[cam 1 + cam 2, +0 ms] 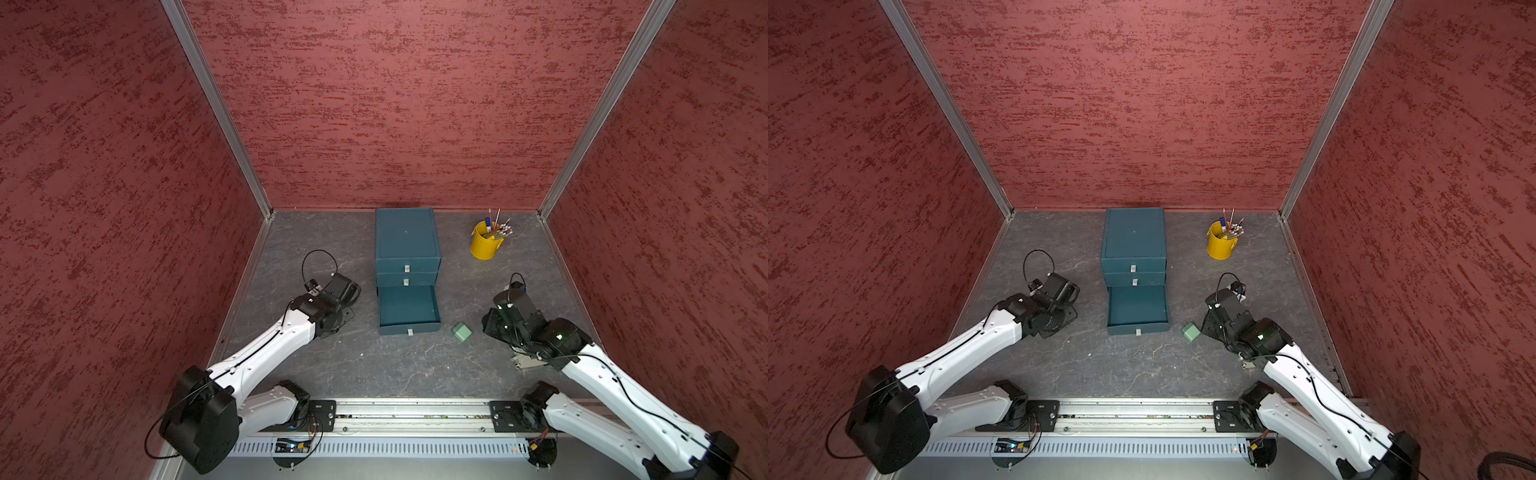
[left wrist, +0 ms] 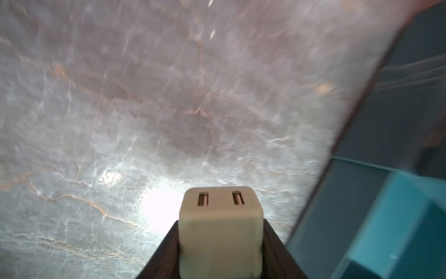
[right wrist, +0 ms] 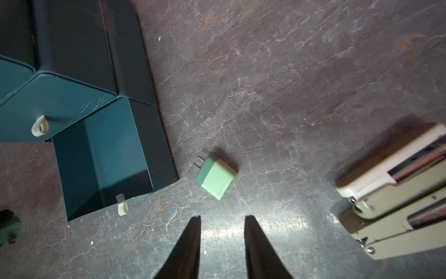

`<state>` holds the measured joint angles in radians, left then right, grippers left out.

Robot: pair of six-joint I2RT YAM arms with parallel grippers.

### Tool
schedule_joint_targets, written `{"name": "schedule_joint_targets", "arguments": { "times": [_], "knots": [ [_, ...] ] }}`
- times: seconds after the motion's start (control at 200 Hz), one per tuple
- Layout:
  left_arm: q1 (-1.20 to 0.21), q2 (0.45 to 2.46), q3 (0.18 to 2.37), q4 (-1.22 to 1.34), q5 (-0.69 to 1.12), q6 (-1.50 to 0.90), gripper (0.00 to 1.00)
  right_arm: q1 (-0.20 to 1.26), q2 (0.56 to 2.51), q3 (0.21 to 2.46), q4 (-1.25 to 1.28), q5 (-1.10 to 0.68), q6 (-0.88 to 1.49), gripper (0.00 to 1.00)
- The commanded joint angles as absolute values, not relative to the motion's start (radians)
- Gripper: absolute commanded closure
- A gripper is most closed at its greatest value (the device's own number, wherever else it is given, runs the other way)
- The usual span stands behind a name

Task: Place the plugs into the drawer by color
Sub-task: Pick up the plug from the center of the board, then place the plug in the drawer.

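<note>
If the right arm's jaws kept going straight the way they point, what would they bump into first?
Most likely the mint green plug, lying on the table straight ahead of the right gripper. The tilt is hard to judge, so the table just short of the plug might come first.

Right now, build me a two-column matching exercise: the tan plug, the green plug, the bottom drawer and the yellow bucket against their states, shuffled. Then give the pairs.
Things:
1. tan plug
2. green plug
3. bottom drawer
4. yellow bucket

States:
A. pulled out, empty
B. standing upright, holding pens
C. clamped in the left gripper
D. lying loose on the table

Pairs: 1-C; 2-D; 3-A; 4-B.
</note>
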<state>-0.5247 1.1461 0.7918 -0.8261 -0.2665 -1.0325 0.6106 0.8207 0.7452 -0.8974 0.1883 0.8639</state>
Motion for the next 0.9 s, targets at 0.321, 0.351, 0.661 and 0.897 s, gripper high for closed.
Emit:
{"name": "schedule_joint_targets", "arguments": {
  "times": [0.321, 0.351, 0.661, 0.897],
  "knots": [
    [-0.774, 1.064, 1.125, -0.839, -0.443, -0.727, 1.00, 0.607, 0.803, 0.753, -0.902, 0.210, 0.887, 0.67],
    [-0.809, 1.070, 1.122, -0.805, -0.435, -0.703, 1.00, 0.607, 0.806, 0.750, -0.898, 0.203, 0.890, 0.68],
    [-0.979, 1.260, 1.060, -0.598, -0.426, -0.657, 1.00, 0.607, 0.757, 0.696, -0.886, 0.160, 0.907, 0.69],
    [-0.975, 1.352, 0.999, -0.524, -0.425, -0.662, 1.00, 0.607, 0.748, 0.689, -0.891, 0.160, 0.903, 0.69]
  ]
}}
